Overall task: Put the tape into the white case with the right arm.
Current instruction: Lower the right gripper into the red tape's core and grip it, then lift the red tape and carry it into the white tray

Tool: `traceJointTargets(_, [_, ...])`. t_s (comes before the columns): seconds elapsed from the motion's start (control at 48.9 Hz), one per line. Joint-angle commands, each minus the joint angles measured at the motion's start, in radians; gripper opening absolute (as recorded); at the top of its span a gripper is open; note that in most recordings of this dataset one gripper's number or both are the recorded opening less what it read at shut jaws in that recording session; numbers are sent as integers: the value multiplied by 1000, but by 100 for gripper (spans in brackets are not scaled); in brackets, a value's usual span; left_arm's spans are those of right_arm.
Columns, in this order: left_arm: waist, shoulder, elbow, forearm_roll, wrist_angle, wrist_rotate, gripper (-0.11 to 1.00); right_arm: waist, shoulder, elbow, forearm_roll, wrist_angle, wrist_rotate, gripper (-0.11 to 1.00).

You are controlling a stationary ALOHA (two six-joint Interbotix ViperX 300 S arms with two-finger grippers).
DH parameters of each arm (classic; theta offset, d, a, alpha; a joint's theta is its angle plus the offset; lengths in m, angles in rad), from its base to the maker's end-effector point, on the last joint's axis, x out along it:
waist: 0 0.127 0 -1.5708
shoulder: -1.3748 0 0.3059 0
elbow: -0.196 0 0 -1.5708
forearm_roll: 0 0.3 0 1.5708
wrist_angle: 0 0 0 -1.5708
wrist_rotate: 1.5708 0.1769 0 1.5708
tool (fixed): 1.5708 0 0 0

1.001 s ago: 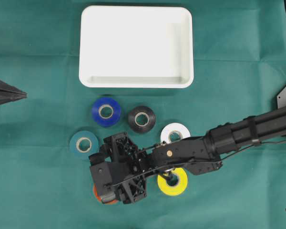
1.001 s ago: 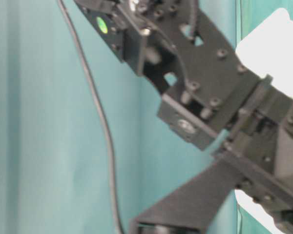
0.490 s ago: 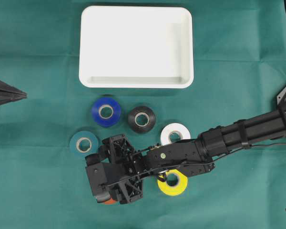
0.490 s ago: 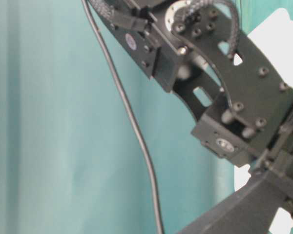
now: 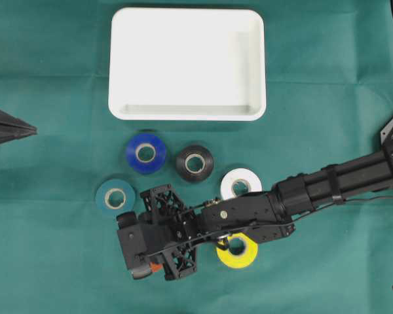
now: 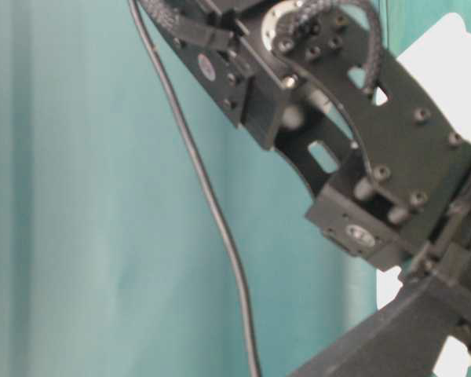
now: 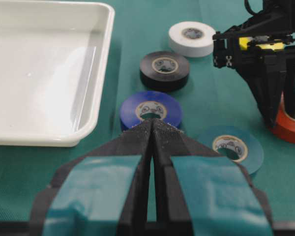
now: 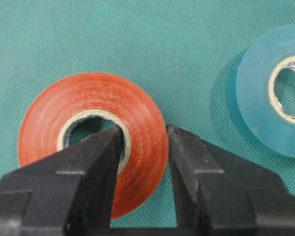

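An orange tape roll (image 8: 147, 110) lies flat on the green cloth at the front. My right gripper (image 8: 143, 130) is shut on its wall, one finger down in the core and the other against the outer side. From overhead only a sliver of this tape (image 5: 156, 267) shows under the right arm's wrist (image 5: 160, 235). The white case (image 5: 183, 65) sits empty at the back. My left gripper (image 7: 152, 123) hovers shut at the table's left edge (image 5: 26, 129), holding nothing.
Blue (image 5: 145, 153), black (image 5: 194, 163), white (image 5: 240, 184) and teal (image 5: 114, 197) rolls lie between the gripper and the case. A yellow roll (image 5: 237, 250) lies partly under the right forearm. The table-level view is crossed at the top and right by the black arm (image 6: 361, 157).
My right gripper came down over the orange roll and its fingers closed from wide open onto the roll's wall. The left arm has not moved.
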Motion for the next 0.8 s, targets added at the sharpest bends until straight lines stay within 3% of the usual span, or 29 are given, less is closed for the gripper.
traceJointTargets(0.0, [2,6,-11,-2,-5,-2,0,6,-46,-25,-2,-3,2,1])
traceJointTargets(0.429, [2,6,-11,-2,-5,-2,0,12,-183,-25,-2,25,11,1])
traceJointTargets(0.776, [2,6,-11,-2,-5,-3,0,-20,-193,-25,-2,55,25,1])
